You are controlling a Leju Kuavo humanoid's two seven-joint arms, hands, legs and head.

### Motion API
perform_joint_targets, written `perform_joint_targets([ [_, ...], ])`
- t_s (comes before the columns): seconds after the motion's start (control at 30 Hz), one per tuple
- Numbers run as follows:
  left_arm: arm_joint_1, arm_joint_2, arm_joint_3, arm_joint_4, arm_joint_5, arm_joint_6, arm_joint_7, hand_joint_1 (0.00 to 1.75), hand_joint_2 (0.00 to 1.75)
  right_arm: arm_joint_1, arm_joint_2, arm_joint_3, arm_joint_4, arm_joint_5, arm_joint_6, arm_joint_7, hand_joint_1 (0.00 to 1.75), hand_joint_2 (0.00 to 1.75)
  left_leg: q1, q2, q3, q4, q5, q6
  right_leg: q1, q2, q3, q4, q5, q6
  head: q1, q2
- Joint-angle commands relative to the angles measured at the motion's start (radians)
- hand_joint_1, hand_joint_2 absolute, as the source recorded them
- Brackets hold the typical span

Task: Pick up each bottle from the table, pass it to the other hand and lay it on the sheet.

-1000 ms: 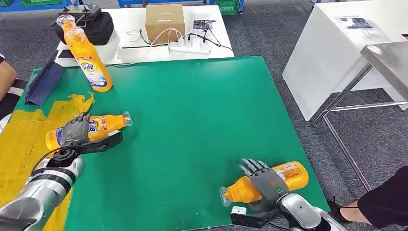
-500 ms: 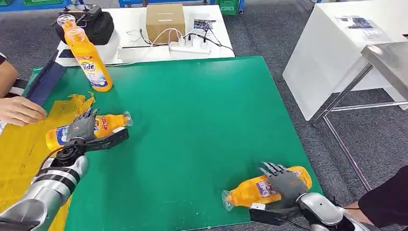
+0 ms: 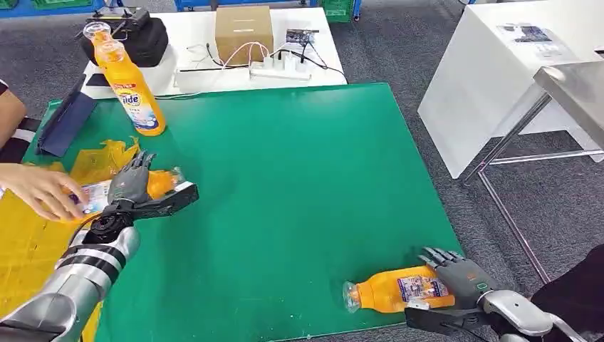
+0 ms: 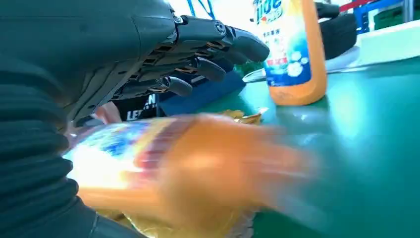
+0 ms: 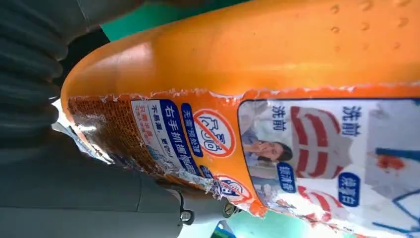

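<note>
An orange bottle point(image 3: 160, 182) lies on its side at the edge of the yellow sheet point(image 3: 28, 242), blurred in the left wrist view point(image 4: 198, 168). My left hand point(image 3: 130, 182) hovers over its middle with fingers point(image 4: 218, 44) stretched out above it, not wrapped around it. A person's hand point(image 3: 43, 191) touches the bottle's base end. A second orange bottle point(image 3: 395, 291) lies near the front right edge of the green table point(image 3: 285, 178). My right hand point(image 3: 459, 274) rests at its base with fingers spread; its label point(image 5: 297, 144) is close up.
A tall orange Tide bottle point(image 3: 132, 89) stands at the table's far left, with another bottle point(image 3: 96, 32) behind it. A dark blue folder point(image 3: 64, 125) lies beside the sheet. A cardboard box point(image 3: 244, 32), a power strip and a black bag sit on the white table beyond.
My right hand slid right along its bottle to the base end, and the bottle shifted slightly right. A person's hand came in from the left and reached the left bottle. My left fingers lifted.
</note>
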Motion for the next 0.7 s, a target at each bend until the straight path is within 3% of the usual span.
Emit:
perform_joint_targets([
  [0.03,-0.017,-0.044,-0.05,-0.066,0.028,0.006,-0.022,0.0,1.75,-0.054,0.163,0.031,0.181,0.049,-0.086,-0.035,1.54,1.75,0.002,-0.001,0.003,-0.001,-0.001,0.0,0.002,-0.001,0.005,-0.003,0.0,-0.002,0.0,0.0],
  [0.07,-0.013,-0.046,-0.056,-0.08,0.031,0.008,-0.022,0.0,1.75,-0.066,0.182,0.037,0.192,0.064,-0.1,-0.034,1.38,1.75,0.002,-0.001,0.005,-0.002,-0.001,0.0,0.002,-0.001,0.007,-0.003,-0.001,-0.003,0.0,0.0],
  [0.17,0.01,-0.045,-0.073,-0.122,0.04,0.007,-0.022,0.0,1.75,-0.098,0.24,0.052,0.23,0.109,-0.133,-0.033,1.4,1.75,0.002,0.001,0.009,-0.002,-0.002,0.0,0.003,0.001,0.011,-0.005,-0.001,-0.004,0.0,0.0],
  [0.3,0.012,-0.043,-0.075,-0.124,0.041,0.007,-0.021,0.0,1.75,-0.095,0.237,0.049,0.228,0.109,-0.133,-0.033,1.4,1.75,0.002,0.002,0.008,-0.001,-0.002,-0.001,0.003,0.002,0.007,-0.003,-0.001,-0.004,0.0,0.0],
  [0.4,0.021,-0.042,-0.082,-0.141,0.053,0.006,-0.025,0.0,1.75,-0.102,0.263,0.039,0.233,0.144,-0.166,-0.042,1.54,1.75,0.002,0.001,0.007,-0.001,-0.002,-0.001,0.002,0.001,0.007,-0.002,-0.001,-0.004,0.0,0.0],
  [0.5,0.043,-0.038,-0.082,-0.178,0.069,-0.001,-0.018,0.0,1.75,-0.124,0.332,0.017,0.22,0.204,-0.263,-0.077,1.75,1.75,0.003,0.003,0.009,-0.002,-0.002,-0.001,0.003,0.003,0.008,-0.004,0.0,-0.004,0.0,0.0],
  [0.67,0.116,-0.032,-0.046,-0.298,0.166,-0.044,-0.074,0.0,1.75,-0.148,0.526,-0.102,0.115,0.311,-0.467,-0.093,1.75,1.75,0.002,0.005,0.008,-0.002,-0.002,-0.001,0.003,0.006,0.006,-0.002,0.0,-0.004,0.0,0.0],
  [0.7,0.13,-0.028,-0.049,-0.323,0.17,-0.051,-0.073,0.0,1.75,-0.15,0.542,-0.108,0.103,0.33,-0.454,-0.09,1.75,1.75,0.002,0.006,0.006,-0.002,-0.002,-0.002,0.003,0.007,0.004,-0.001,0.001,-0.004,0.0,0.0],
])
